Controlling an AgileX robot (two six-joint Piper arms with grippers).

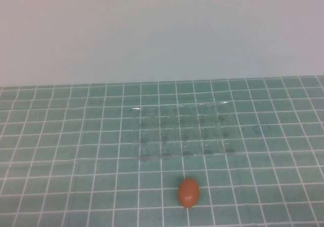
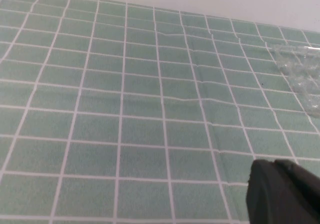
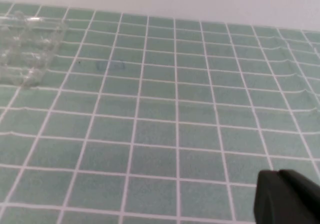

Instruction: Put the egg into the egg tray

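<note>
The orange-brown egg (image 1: 188, 192) lies on the green grid mat near the front edge, in the high view only. The clear egg tray (image 1: 185, 133) lies flat on the mat just behind it, about one grid square away, with its cups empty. A corner of the tray shows in the left wrist view (image 2: 302, 69) and in the right wrist view (image 3: 27, 46). Neither gripper shows in the high view. My left gripper (image 2: 280, 189) and my right gripper (image 3: 287, 196) each show as a black tip, shut and empty, well above bare mat, far from the egg.
The green mat with white grid lines (image 1: 61, 151) covers the table up to a plain pale wall (image 1: 162, 29) at the back. Nothing else stands on the mat.
</note>
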